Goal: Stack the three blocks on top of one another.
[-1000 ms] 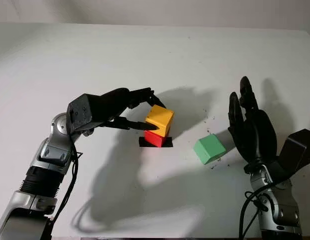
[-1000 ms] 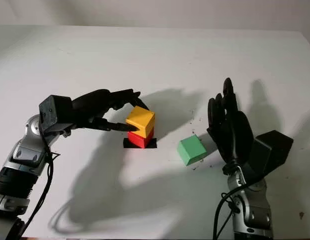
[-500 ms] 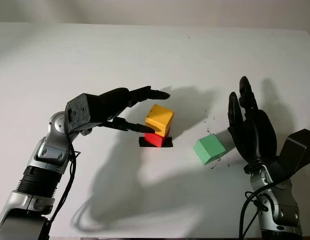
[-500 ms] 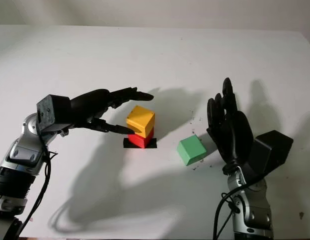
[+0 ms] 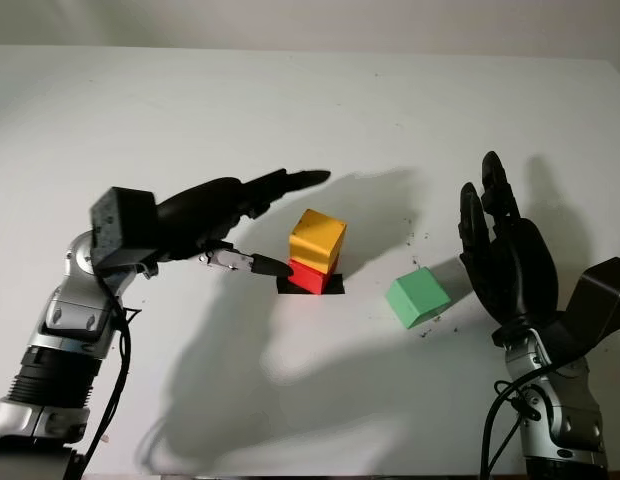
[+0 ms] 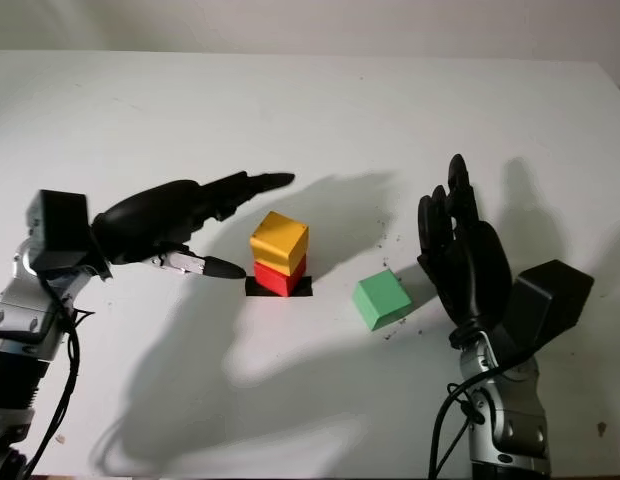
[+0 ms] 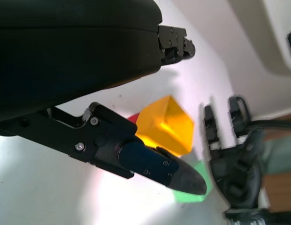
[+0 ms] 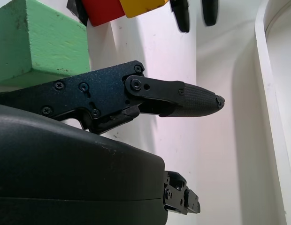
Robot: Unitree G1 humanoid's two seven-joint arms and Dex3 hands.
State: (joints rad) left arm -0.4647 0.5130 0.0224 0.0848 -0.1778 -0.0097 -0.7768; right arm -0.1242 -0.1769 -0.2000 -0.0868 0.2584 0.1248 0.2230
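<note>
A yellow block [image 5: 317,240] sits on a red block [image 5: 308,276], which stands on a black square mark [image 5: 332,288] at the table's middle. A green block [image 5: 418,298] lies alone on the table to their right. My left hand [image 5: 275,220] is open and holds nothing; it is just left of the stack, apart from it, with its fingers [image 5: 295,180] reaching above and behind the yellow block. My right hand [image 5: 502,250] is open and upright, just right of the green block. The left wrist view has the yellow block [image 7: 165,125] beyond the thumb.
The white table [image 5: 310,110] runs wide on all sides of the blocks. Dark specks [image 5: 422,238] dot the surface near the green block. The shadows of both arms fall across the table's front part.
My left hand let go of the yellow block, opened, and drew back to the left. The yellow block stays on the red one. My right hand has not moved.
</note>
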